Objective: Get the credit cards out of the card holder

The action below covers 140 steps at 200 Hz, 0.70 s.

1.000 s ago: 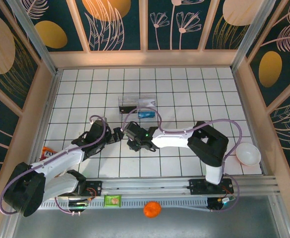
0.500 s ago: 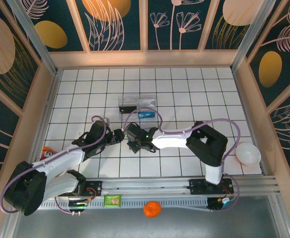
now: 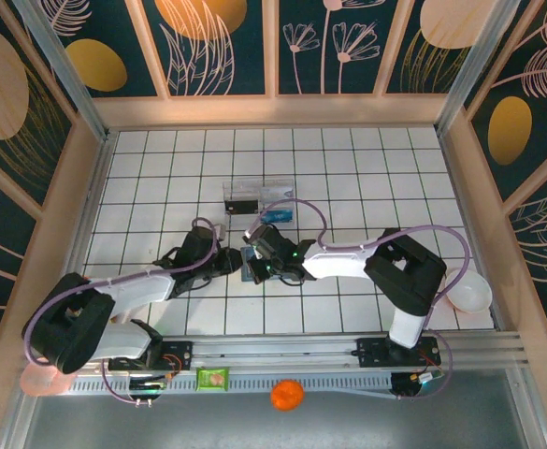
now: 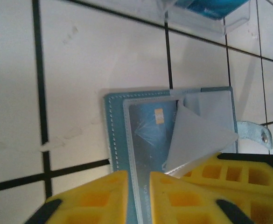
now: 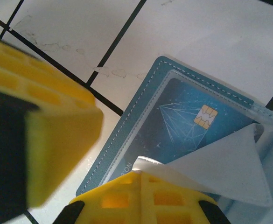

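Left pincer (image 4: pixel 137 179): yellow pads drawn to a narrow slot, still closing above the card holder (image 4: pixel 114 135), which shows beyond that slot. Right pincer (image 5: pixel 141 173): clenched tight, pad tips meeting on the lower edge of a clear flap (image 5: pixel 225 172) and holding it raised off the holder. Both pincers meet tip to tip at mid-counter in the overhead view, left (image 3: pixel 233 262) and right (image 3: pixel 252 265), with the holder between them. Card holder: teal-blue, pale stitching along the border, rounded corners, lying open and flat on the white tiled counter (image 3: pixel 348 168), one corner across a black grout line. Contents: one credit card (image 4: pixel 148 140), dark blue with fine white line art and a gold chip (image 4: pixel 159 115), seated under a clear window. Clear flap: frosted, peaked into a triangle over the card's far end. Snap tab (image 4: pixel 255 133): pale blue with a metal stud, projecting from the holder's side. Bright blue card (image 3: pixel 275 216): against the clear tray (image 3: pixel 254 195), beyond the holder; whether inside or beside it cannot be told.
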{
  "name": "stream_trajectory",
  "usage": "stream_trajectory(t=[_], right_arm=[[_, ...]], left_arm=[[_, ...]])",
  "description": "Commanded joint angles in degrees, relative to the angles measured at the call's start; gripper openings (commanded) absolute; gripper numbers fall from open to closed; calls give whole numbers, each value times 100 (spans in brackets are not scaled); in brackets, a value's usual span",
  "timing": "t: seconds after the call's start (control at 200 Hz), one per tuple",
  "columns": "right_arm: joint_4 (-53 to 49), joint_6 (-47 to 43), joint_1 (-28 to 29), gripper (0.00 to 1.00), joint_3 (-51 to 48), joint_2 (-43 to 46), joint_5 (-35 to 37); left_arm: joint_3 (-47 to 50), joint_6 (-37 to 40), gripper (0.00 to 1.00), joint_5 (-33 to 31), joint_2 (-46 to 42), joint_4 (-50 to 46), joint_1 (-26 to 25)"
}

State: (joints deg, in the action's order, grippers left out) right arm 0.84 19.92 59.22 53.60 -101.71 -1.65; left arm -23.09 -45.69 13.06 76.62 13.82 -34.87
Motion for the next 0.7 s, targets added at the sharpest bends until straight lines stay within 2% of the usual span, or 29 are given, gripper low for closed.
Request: stream_trajectory(t=[0.0,0.09,0.21,0.48,0.696], right_arm=[[193,249,9,0,-87,232,-92],[190,258,11,0,-102,257,-97],[207,275,10,0,-101,253,-131],[189,278,20,0,-83,216,-135],[193,279,13,0,-74,187,-151]], left_arm=[[-88,-78,11,141,264,297,-86],[-130,-74,5,114,426,279,-89],[-186,-89,4,246,547,410,-112],[-266,-102,3,187,516,225,-226],[-231,-63,7,134,227,33,-267]])
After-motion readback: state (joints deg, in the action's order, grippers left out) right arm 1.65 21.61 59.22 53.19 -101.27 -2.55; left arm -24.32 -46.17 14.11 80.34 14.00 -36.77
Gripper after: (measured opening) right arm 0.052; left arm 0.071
